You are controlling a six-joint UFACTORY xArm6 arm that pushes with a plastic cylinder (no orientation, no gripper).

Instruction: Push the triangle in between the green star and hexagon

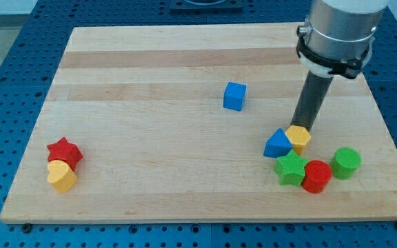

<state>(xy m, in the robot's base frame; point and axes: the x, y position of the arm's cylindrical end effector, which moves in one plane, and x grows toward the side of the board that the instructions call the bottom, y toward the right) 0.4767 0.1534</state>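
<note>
Our tip (302, 127) sits at the top edge of the yellow hexagon (298, 139), touching or just off it, can't tell. No fingers on this rig, only the rod. Blue triangle (277, 145) touches the hexagon's left side, just above the green star (291, 168). Red cylinder (316, 176) and green cylinder (346, 162) sit right of the star. Blue cube (234, 96) mid-table (150, 83). Red star (65, 151) and yellow heart (62, 176) touch at the view's left.

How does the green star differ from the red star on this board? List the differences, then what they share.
The green star lies at the view's lower right; the red star lies at the lower left. The green star touches a red cylinder and sits below the blue triangle; the red star touches a yellow heart. Both share the star shape.
</note>
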